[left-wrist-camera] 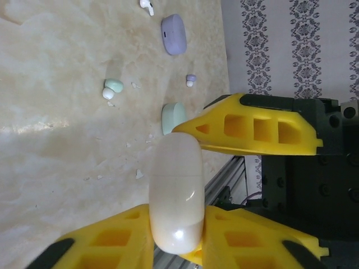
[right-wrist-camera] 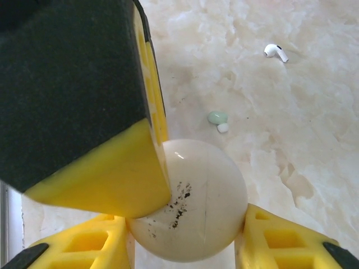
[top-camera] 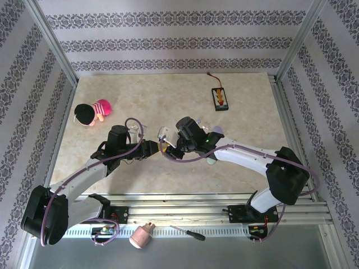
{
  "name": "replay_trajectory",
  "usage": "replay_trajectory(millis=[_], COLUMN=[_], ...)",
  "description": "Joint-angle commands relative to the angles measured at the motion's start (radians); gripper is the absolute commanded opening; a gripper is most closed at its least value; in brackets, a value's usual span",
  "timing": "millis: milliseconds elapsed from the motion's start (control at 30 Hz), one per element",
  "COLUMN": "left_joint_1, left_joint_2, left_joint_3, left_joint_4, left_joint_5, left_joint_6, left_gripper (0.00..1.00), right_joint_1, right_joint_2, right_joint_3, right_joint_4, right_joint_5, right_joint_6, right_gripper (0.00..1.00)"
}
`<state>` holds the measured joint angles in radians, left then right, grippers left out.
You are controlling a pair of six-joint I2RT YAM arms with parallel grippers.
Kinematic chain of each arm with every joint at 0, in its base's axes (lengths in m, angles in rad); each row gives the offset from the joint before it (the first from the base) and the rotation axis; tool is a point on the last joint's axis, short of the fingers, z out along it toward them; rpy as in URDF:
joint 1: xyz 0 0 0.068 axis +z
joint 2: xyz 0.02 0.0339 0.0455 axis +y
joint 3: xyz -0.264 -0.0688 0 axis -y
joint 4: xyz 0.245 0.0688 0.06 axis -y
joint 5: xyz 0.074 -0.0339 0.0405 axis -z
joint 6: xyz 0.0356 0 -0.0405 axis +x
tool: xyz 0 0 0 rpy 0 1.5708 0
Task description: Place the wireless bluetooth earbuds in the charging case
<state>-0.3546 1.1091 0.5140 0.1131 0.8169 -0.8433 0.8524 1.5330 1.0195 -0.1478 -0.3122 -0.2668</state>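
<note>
2 claws on 1 white charging case [right-wrist-camera: 196, 196], left claw [left-wrist-camera: 168, 168] clenched on it, right claw [right-wrist-camera: 188, 238] grasping it, green earbud [right-wrist-camera: 217, 117] and white earbud [right-wrist-camera: 276, 51] loose on bench [right-wrist-camera: 314, 140]

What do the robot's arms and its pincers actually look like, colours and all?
Both the left arm and right arm have white tube-like links between chunky black joints, with a lilac cable looping along each. The fingers are bright yellow plastic, moulded with boxy hollow pockets and black patches at the back.
</note>
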Motion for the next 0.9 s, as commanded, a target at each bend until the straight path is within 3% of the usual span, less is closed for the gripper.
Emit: replay_trajectory(millis=[0,67,167,267,367,600,867], left_joint_1=[-0.014,-0.014,-0.014,-0.014,-0.014,-0.018,-0.033], left_joint_2=[-0.005,-0.012,-0.033,-0.07,-0.114,-0.162,-0.087], left_joint_3=[-0.018,-0.016,-0.014,-0.014,-0.034,-0.093,-0.107], left_joint_4=[0.075,0.076,0.074,0.097,0.182,0.485,0.81], left_joint_5=[0.032,0.025,0.004,-0.014,-0.01,0.097,0.192], left_joint_6=[0.007,0.039,0.109,0.214,0.314,0.488,0.399], left_gripper=[0.18,0.12,0.08,0.07,0.07,0.07,0.06], right_joint_1=[-0.009,-0.01,-0.021,-0.069,-0.129,-0.279,-0.302], right_joint_2=[-0.024,-0.035,-0.07,-0.129,-0.202,-0.329,-0.336], right_joint_3=[-0.007,-0.01,-0.024,-0.062,-0.101,-0.197,-0.215], right_joint_4=[0.034,0.033,0.031,0.044,0.051,0.263,0.483], right_joint_5=[-0.03,-0.037,-0.078,-0.203,-0.355,-0.611,-0.719], right_joint_6=[0.012,0.012,0.021,0.059,0.11,0.43,0.628], right_gripper=[0.41,0.47,0.68,0.83,0.9,0.9,0.81])
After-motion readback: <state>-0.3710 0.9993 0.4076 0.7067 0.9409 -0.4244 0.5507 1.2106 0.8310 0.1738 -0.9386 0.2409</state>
